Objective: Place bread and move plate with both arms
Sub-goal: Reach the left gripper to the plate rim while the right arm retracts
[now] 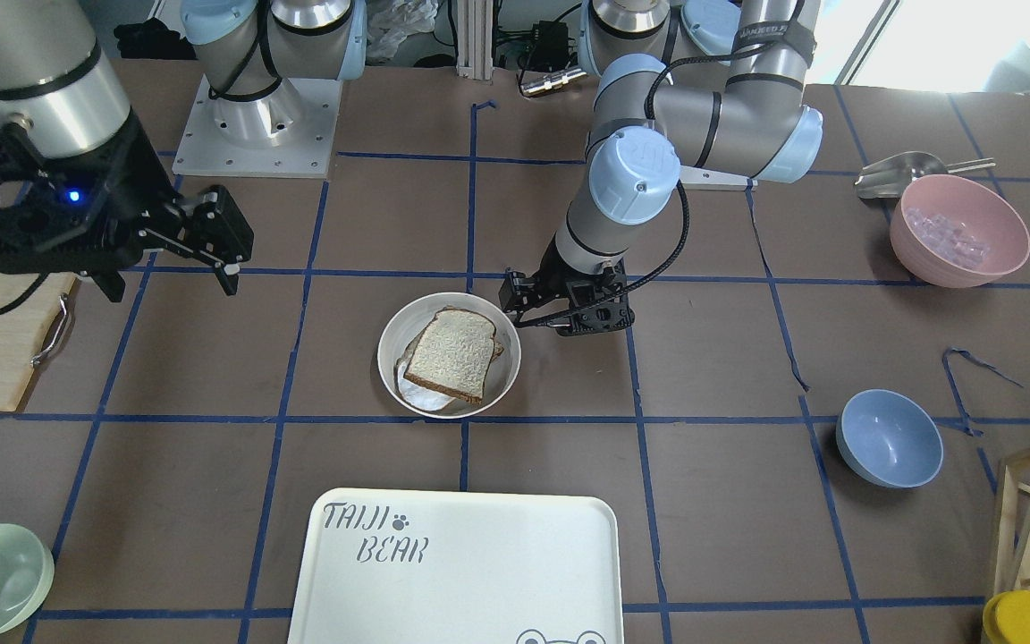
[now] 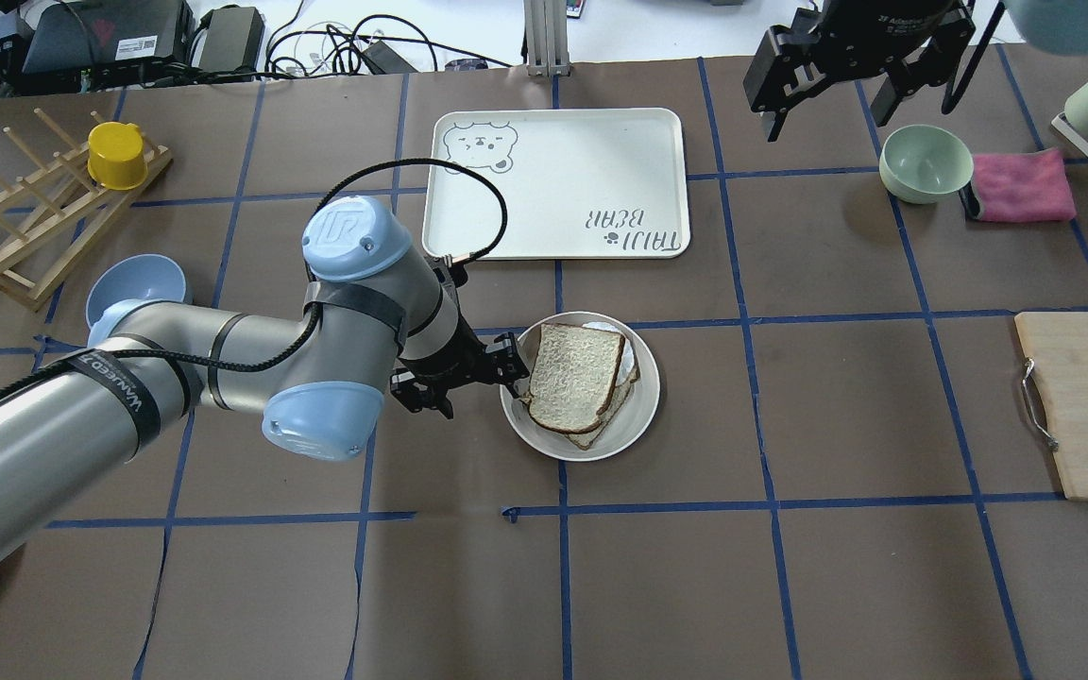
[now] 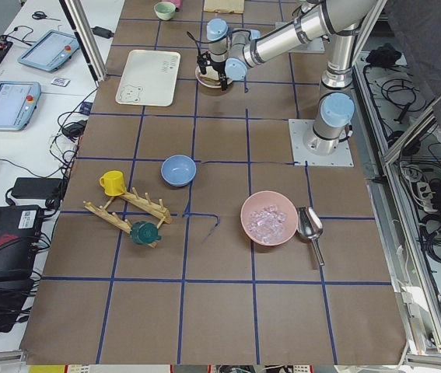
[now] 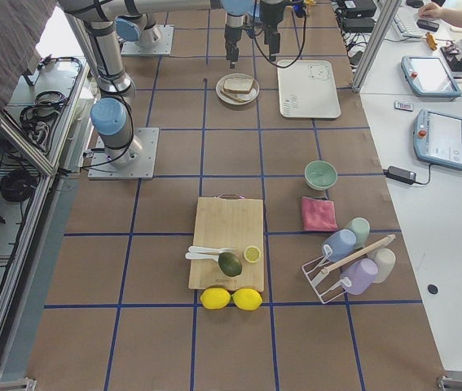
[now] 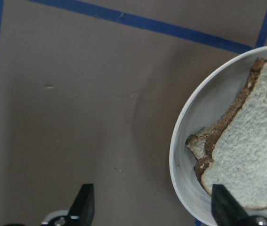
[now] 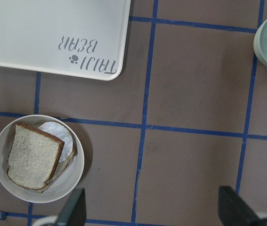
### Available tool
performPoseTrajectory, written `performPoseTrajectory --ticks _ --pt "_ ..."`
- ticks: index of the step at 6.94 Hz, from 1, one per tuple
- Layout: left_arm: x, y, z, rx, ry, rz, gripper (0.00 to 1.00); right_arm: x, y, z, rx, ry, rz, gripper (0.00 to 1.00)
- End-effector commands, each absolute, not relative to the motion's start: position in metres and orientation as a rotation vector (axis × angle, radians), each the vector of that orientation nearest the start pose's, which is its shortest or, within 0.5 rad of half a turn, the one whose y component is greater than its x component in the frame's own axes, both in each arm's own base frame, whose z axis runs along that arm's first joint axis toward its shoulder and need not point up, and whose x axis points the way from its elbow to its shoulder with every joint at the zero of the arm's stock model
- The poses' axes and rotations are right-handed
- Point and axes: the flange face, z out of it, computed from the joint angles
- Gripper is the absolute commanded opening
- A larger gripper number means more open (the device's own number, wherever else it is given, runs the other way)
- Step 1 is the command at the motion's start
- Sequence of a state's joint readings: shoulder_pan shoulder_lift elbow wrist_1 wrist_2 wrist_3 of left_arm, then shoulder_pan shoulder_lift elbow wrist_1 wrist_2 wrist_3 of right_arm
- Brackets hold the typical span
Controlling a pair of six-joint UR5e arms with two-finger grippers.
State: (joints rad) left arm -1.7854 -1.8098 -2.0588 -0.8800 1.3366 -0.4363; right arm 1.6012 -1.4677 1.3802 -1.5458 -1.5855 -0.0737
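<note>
The bread covers most of a second slice and a white egg; only their edges show. Left wrist view: the plate is cut off at the right edge, the left gripper fingers at the bottom edge. Front view: the tray is cut off at the bottom edge.

Links: silver-grey tubes; black lettered strap on left arm.
Joint caps: light blue, embossed logo.
Cable: black, looped.
Right end effector: black, blue light.
Base plate: white, bolted.
</note>
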Motion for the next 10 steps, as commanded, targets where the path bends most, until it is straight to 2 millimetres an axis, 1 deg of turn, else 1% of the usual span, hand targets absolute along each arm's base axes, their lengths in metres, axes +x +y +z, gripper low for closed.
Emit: performPoseTrajectory --ticks 1,3,4,5,6,7,8,9,10 --pt "-0.266 -0.451 0.192 -0.422 3.377 0.182 0.81 0.156 -0.523 0.523 -0.147 3.153 -0.06 1.0" --pt "-0.267 -0.454 0.177 -0.422 3.37 0.206 0.7 0.154 -0.523 0.517 -0.14 3.157 -0.027 1.0" --pt "-0.268 -0.457 0.17 -0.4 3.375 0.207 0.63 0.151 -0.523 0.518 -0.138 3.154 -0.031 1.0" --pt "-0.268 -0.46 0.163 -0.4 3.374 0.211 0.51 0.153 -0.522 0.517 -0.143 3.158 -0.024 1.0" --pt "-0.268 -0.464 0.167 -0.403 3.378 0.192 0.43 0.15 -0.524 0.524 -0.13 3.154 -0.062 1.0" --pt "-0.268 -0.465 0.168 -0.405 3.379 0.19 0.37 0.148 -0.523 0.519 -0.126 3.157 -0.034 1.0" --pt "-0.269 -0.466 0.17 -0.402 3.382 0.183 0.41 0.151 -0.522 0.519 -0.133 3.154 -0.036 1.0" --pt "-0.268 -0.466 0.17 -0.402 3.383 0.183 0.38 0.153 -0.523 0.517 -0.138 3.152 -0.027 1.0" --pt "-0.268 -0.466 0.172 -0.401 3.386 0.176 0.07 0.152 -0.524 0.516 -0.135 3.152 -0.027 1.0"
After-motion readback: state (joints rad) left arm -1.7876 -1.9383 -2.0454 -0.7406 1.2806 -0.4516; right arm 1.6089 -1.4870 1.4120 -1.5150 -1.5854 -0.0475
